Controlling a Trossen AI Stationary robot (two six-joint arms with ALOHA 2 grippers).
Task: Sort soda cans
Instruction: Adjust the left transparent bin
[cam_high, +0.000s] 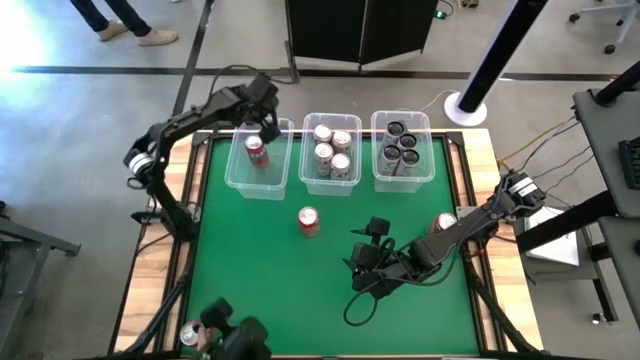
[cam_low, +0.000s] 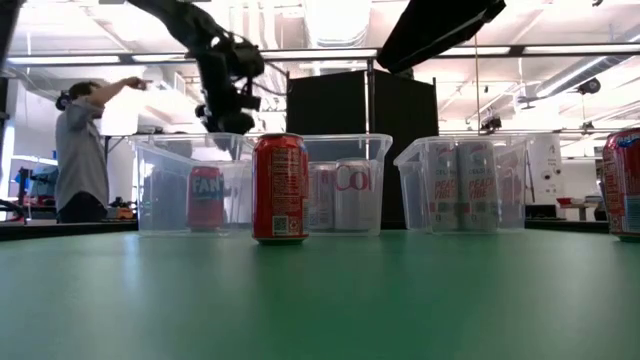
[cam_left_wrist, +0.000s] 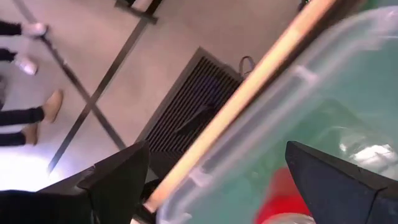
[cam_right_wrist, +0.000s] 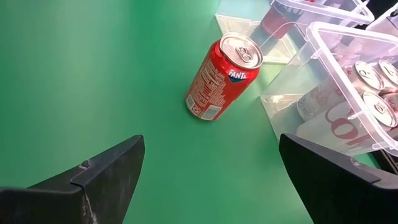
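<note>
One red can (cam_right_wrist: 222, 78) upright ahead of right tool (cam_right_wrist: 211, 180), fingers wide; left tool (cam_high: 268, 128) wide above left bin (cam_high: 232, 170)

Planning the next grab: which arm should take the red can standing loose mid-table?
Right, probably: its open end effector already faces the red can. The left end effector is above the left bin.

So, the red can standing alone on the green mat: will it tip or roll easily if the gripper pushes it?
The red can stands upright and is tall for its base, so a high push would probably tip it. Once on its side, its round body would likely roll on the green mat. Its smooth metal may be slippery. The open right gripper faces it.
</note>
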